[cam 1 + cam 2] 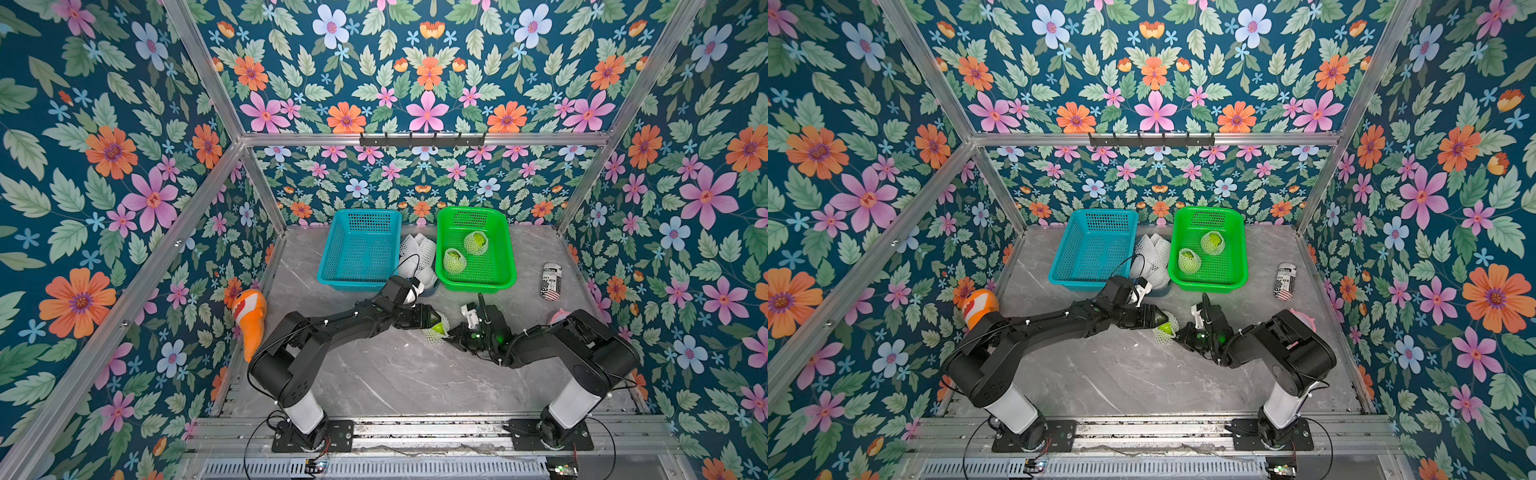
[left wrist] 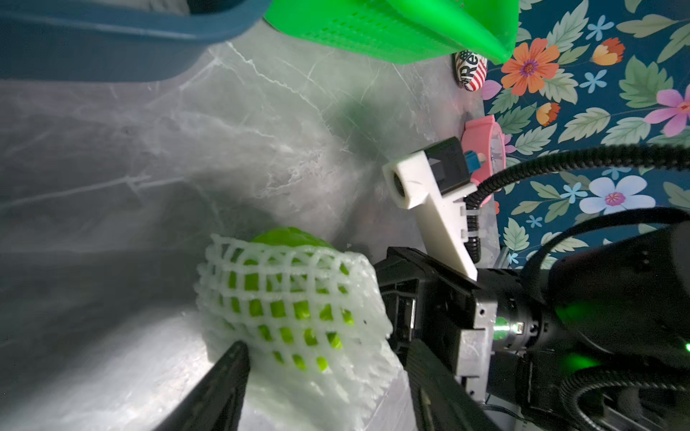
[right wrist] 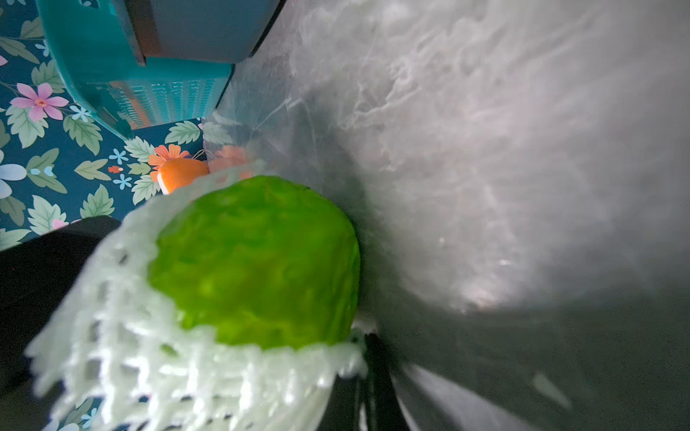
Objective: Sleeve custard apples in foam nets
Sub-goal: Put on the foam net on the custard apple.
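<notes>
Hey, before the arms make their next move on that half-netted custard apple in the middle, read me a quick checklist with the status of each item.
1. Hold on the sleeve: ok, the right claw is shut on the edge of the foam net.
2. Full cover of the custard apple: not ok, one end is bare.
3. Grip by the left claw: cannot tell; its fingers stand astride the netted fruit.
4. Room in the green basket: ok, only two sleeved fruits inside.
5. Supply of spare nets beside that basket: ok.
</notes>
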Motion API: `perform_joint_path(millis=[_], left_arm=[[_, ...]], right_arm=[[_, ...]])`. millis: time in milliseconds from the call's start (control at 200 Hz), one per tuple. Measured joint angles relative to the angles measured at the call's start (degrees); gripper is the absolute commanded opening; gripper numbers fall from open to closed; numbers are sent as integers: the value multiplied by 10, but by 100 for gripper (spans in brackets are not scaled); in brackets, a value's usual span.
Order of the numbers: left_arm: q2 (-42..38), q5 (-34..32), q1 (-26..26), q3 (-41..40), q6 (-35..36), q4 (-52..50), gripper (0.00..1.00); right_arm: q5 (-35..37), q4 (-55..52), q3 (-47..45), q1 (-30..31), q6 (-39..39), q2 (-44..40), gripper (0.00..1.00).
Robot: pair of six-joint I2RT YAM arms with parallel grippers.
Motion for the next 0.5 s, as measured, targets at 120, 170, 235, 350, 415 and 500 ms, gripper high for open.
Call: perform_joint_path(millis=[120, 170, 235, 350, 415, 500], left_arm=[[10, -5, 0, 18, 7, -12, 70], [18, -7, 0, 31, 17, -19, 69], [30, -9, 0, 49, 25, -34, 70], [50, -9, 0, 81, 47, -66, 69], [60, -9, 0, 101, 58, -89, 69], [74, -11, -1, 131, 76, -123, 69]], right_arm=[[-7, 19, -2, 2, 9, 9, 0], [-11, 25, -3, 2, 10, 13, 0], [-16, 35, -5, 2, 11, 17, 0], [-24, 44, -9, 3, 12, 19, 5], [-26, 49, -10, 3, 13, 21, 8], [-30, 55, -11, 4, 14, 24, 12]])
